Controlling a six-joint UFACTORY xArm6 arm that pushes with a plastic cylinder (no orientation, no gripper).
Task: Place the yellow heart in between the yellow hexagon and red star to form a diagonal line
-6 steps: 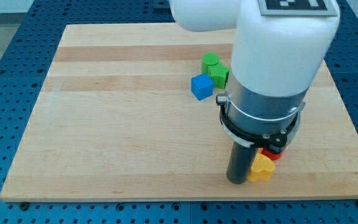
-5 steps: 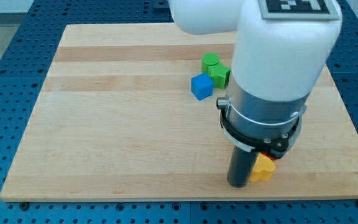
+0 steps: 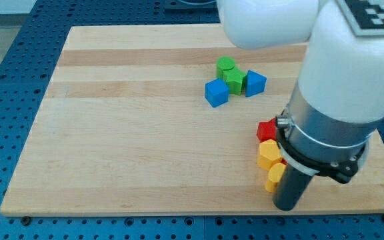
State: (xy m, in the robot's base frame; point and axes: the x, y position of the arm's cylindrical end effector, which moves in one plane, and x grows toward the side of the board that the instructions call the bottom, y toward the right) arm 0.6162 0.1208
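Note:
My tip [image 3: 287, 207] rests on the board near the view's bottom right. A yellow block [image 3: 275, 177], likely the heart, touches the rod's left side. Just above it sits another yellow block [image 3: 268, 155], likely the hexagon. Above that sits a red block [image 3: 266, 130], likely the star, partly hidden by my arm. The three form a short, near-vertical line, close together.
A blue cube [image 3: 216, 93], two green blocks [image 3: 226, 65] [image 3: 234, 79] and another blue block [image 3: 255, 83] cluster in the upper middle of the wooden board [image 3: 125, 120]. The board's bottom edge is close below my tip.
My arm has moved to the view's right and slightly down. The yellow block by the rod has shifted a little. The second yellow block, the red block and the right blue block have come into view.

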